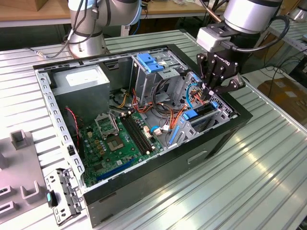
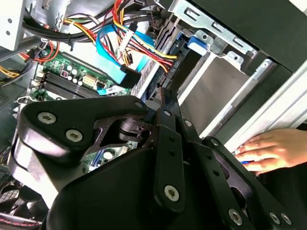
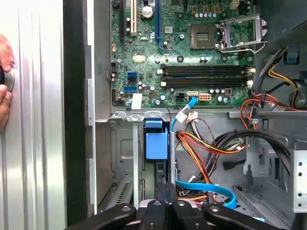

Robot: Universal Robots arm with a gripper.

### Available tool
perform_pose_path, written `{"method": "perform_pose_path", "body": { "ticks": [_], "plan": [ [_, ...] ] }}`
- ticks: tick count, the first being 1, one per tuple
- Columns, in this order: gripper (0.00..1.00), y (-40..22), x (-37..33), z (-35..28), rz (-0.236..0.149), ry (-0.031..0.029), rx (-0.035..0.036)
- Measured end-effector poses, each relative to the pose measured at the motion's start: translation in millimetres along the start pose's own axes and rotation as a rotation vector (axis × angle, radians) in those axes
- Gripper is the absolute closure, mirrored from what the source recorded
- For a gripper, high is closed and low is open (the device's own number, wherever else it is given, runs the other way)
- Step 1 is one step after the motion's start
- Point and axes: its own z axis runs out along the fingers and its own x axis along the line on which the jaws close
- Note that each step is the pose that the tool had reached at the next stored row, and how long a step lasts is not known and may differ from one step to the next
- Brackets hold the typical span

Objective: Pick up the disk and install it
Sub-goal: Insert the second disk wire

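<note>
The disk (image 3: pixel 156 143) stands on edge in a slot of the drive cage (image 1: pixel 218 112) at the open computer case's corner on the exterior view's right, its blue carrier end (image 1: pixel 194 115) facing up. In the second wrist view it is a dark slab (image 2: pixel 186 67) with a blue tab. My gripper (image 1: pixel 209 93) hangs straight over that cage. Its fingers (image 3: pixel 162 191) are together, with their tips (image 2: pixel 165 93) at the disk's upper edge. I cannot tell whether they touch it or pinch it.
Orange, red and blue cables (image 3: pixel 211 143) crowd the space beside the cage. The motherboard (image 1: pixel 120 139), a grey power supply (image 1: pixel 81 79) and a light-blue bracket (image 1: pixel 151 62) fill the case. A person's hand (image 2: pixel 268 148) rests on the table by the case wall. Another arm's base (image 1: pixel 86 40) stands behind.
</note>
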Motion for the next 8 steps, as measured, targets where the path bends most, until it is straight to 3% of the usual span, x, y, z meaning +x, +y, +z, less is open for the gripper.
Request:
{"method": "perform_pose_path", "body": {
  "ticks": [3, 8],
  "plan": [
    [0.89, 0.0, 0.2, -6.8, 0.000, 0.0001, 0.0000],
    [0.89, 5.3, 0.2, -9.6, 0.000, 0.0003, 0.0000]
  ]
}}
